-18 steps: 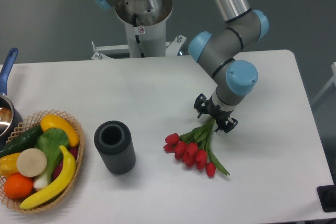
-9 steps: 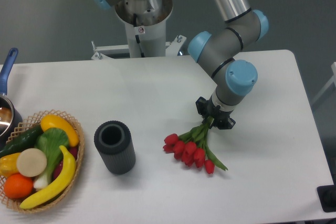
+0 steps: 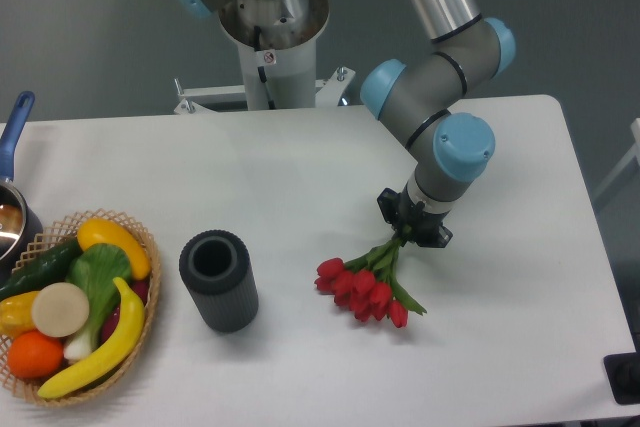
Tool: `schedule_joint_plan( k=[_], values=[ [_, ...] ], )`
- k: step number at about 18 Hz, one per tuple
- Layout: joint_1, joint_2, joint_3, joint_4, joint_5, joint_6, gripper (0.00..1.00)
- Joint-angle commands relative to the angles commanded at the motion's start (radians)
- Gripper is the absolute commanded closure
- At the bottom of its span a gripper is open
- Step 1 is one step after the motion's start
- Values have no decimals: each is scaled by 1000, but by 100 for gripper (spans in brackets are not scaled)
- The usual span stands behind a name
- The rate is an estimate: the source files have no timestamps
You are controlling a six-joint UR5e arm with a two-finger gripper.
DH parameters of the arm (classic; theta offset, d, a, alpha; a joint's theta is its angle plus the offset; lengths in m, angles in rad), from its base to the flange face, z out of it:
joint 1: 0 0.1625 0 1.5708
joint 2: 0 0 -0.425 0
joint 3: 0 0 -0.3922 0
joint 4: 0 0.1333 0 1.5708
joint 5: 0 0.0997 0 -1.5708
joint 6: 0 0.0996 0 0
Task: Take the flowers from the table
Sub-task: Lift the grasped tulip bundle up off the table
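Observation:
The flowers (image 3: 365, 287) are a bunch of red tulips with green stems, right of the table's middle, heads pointing to the lower left. My gripper (image 3: 412, 226) is shut on the stem ends at the bunch's upper right. The bunch hangs tilted from the fingers, its heads low over the white table (image 3: 300, 167); I cannot tell whether the heads still touch it. The tan band is hidden.
A dark grey ribbed cylinder (image 3: 218, 280) stands open-topped left of the flowers. A wicker basket (image 3: 70, 307) of fruit and vegetables sits at the front left. A pot with a blue handle (image 3: 12, 177) is at the left edge. The arm's base (image 3: 270, 17) is behind.
The gripper's fingers closed on the stems. The bunch then drew together and shifted slightly to the right with the gripper.

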Motion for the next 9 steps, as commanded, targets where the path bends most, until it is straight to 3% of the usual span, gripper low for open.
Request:
schedule_joint_plan(
  k=[3, 9],
  values=[
    [-3, 18, 26, -2, -17, 0, 81],
    [17, 81, 78, -2, -193, -2, 81]
  ],
)
